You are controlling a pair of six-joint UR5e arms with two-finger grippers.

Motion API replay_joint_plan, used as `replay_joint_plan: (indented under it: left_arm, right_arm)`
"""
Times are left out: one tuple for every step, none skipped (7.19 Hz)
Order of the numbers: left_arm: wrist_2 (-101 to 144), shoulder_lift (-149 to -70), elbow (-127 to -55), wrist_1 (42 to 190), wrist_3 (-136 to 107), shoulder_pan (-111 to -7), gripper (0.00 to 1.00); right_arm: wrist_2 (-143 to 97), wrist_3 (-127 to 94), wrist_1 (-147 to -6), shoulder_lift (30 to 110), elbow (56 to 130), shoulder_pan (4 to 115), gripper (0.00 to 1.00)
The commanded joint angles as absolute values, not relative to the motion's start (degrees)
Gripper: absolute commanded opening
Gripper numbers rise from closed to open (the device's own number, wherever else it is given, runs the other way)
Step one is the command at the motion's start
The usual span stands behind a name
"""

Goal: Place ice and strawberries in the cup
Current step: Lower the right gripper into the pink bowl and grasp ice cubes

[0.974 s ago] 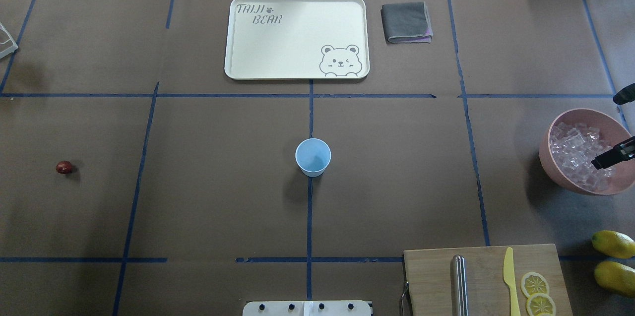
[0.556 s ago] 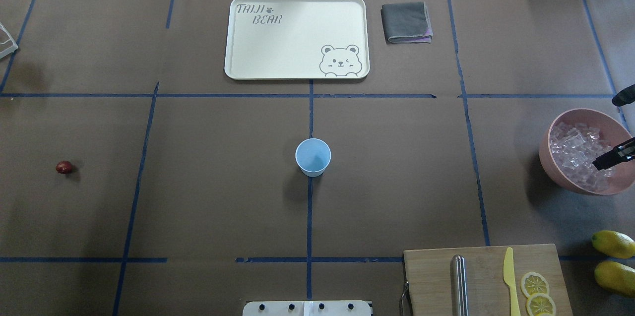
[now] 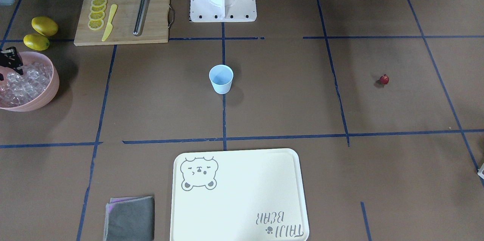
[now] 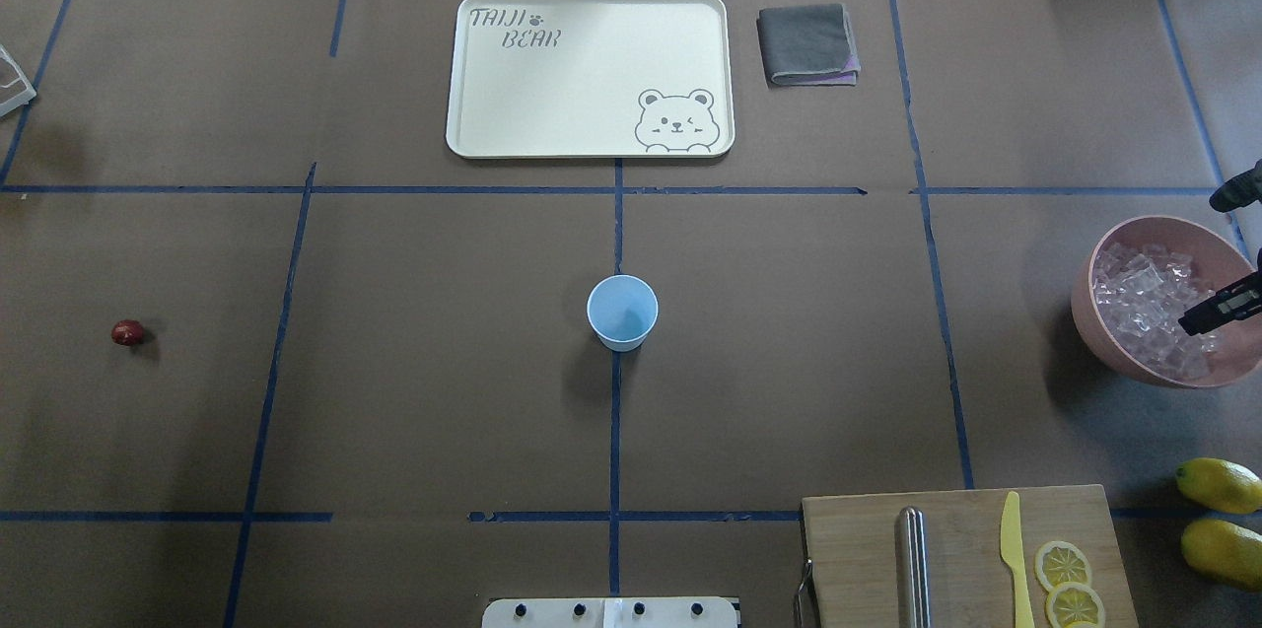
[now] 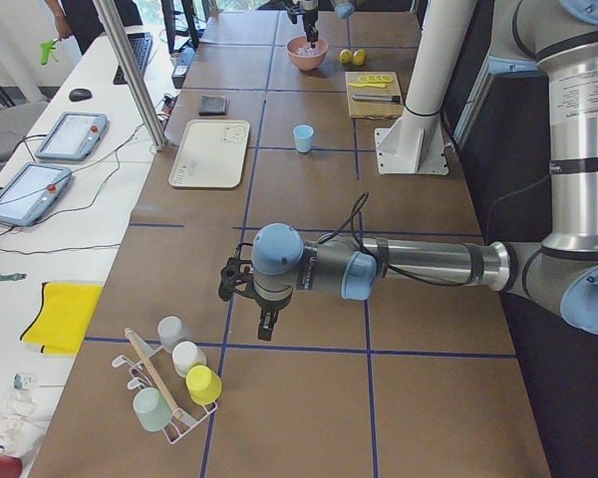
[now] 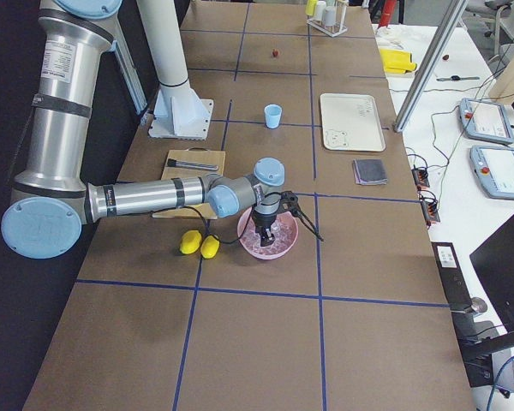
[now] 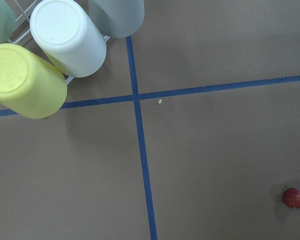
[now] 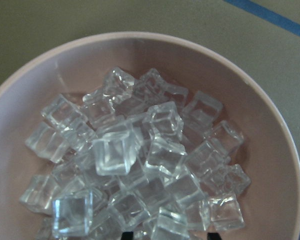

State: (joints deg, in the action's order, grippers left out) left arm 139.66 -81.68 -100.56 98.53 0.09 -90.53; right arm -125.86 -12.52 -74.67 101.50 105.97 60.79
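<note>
The pale blue cup [image 4: 622, 313] stands upright and empty at the table's middle. The one dark red strawberry [image 4: 127, 332] lies far left on the table and also shows in the left wrist view [image 7: 295, 198]. The ice [image 4: 1144, 303] fills the pink bowl [image 4: 1089, 313] at the far right. My right gripper [image 4: 1218, 308] hangs just over the ice [image 8: 140, 160]; its two tips show apart at the wrist view's bottom edge, so it looks open and empty. My left gripper [image 5: 265, 329] points down near the cup rack, not far from the strawberry; I cannot tell its state.
A cream bear tray [image 4: 592, 76] and a folded grey cloth [image 4: 808, 44] lie at the back. A cutting board [image 4: 966, 549] with a knife, metal rod and lemon slices sits front right, two lemons [image 4: 1221, 485] beside it. A rack of upturned cups [image 5: 169, 383] stands near my left gripper.
My right gripper has barely shifted over the ice bowl. The cup, the strawberry and everything else stay in place.
</note>
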Motion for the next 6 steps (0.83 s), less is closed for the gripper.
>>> replay_joint_plan:
  left_arm:
    - [139.66, -81.74, -100.63, 98.53, 0.09, -90.53, 1.00]
    - [139.66, -81.65, -100.63, 98.53, 0.09, -90.53, 1.00]
    - [139.66, -81.65, -100.72, 98.53, 0.09, -90.53, 1.00]
    - [139.66, -81.65, -100.72, 98.53, 0.09, -90.53, 1.00]
    - [139.66, -81.65, -100.81, 98.53, 0.09, -90.53, 1.00]
    - [139.66, -81.65, -100.81, 98.44, -0.09, -90.53, 1.00]
  right_arm:
    - [-125.77, -12.48, -74.71, 100.81, 105.56, 60.73, 0.55]
    - [-125.77, -12.48, -74.62, 100.81, 105.56, 60.73, 0.55]
    - [-125.77, -12.48, -74.62, 100.64, 105.56, 60.73, 0.55]
    - [-125.77, -12.39, -74.62, 100.63, 105.56, 60.73, 0.54]
    - [-125.86, -12.39, -74.62, 100.72, 105.56, 60.73, 0.44]
    - [-125.86, -12.48, -74.71, 100.64, 105.56, 60.73, 0.29]
